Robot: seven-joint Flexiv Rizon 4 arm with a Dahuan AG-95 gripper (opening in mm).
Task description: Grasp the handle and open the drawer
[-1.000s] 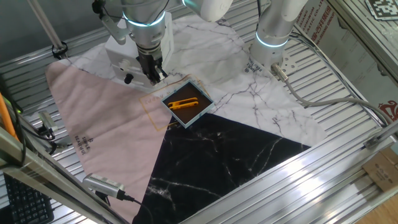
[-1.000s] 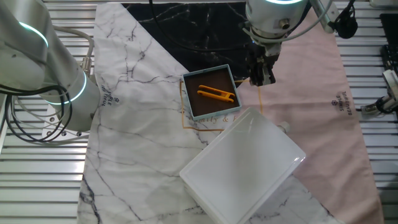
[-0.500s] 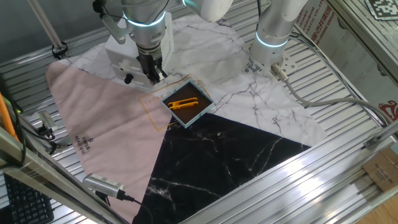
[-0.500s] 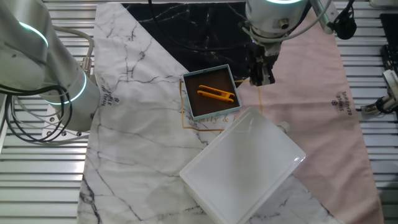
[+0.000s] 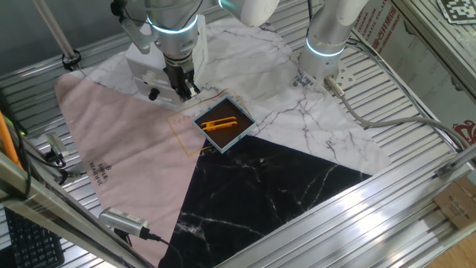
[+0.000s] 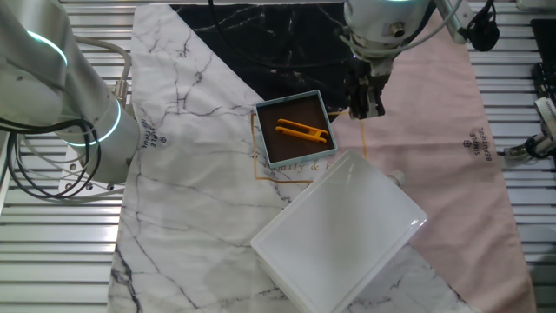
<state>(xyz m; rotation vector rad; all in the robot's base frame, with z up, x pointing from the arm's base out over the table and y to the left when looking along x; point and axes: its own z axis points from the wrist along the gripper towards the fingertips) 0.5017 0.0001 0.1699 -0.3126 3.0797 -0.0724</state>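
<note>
Your black two-finger gripper (image 5: 184,90) hangs beside the small black round knob handle (image 5: 153,94) on the white plastic drawer (image 5: 143,80) front; the handle lies to its left in this view. Whether the fingers are parted, you cannot tell.

Tool (image 6: 302,131) in tray (image 6: 326,123), cabinet (image 6: 339,230) beside it (claw (image 6: 365,110) above).

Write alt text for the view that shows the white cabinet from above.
The tool hangs above pink cloth, beside a blue-edged tray holding an orange clip. The white cabinet sits nearer the camera, its knob barely showing at its edge, apart from the tool.
</note>
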